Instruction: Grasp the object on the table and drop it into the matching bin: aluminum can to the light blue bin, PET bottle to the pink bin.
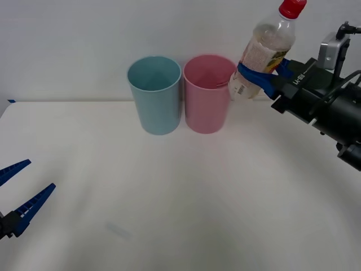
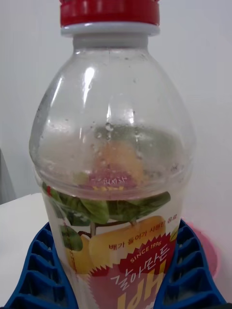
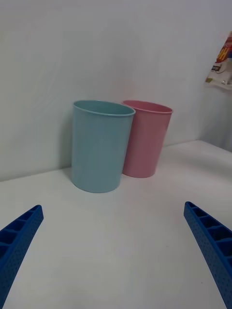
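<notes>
Tilting in the air above the table's far right part, the PET bottle hangs just right of the pink bin, red cap up, off the surface. The right gripper clamps its labelled middle. The light blue bin touches the pink one's left side. The left gripper hovers spread wide over the near left edge.

The bottle is clear, glossy plastic, misted with droplets inside, with a smooth red plastic cap and a glossy printed label. The right gripper has blue ribbed plastic fingers. The pink bin and blue bin are smooth matt plastic. The table is smooth matt white.
</notes>
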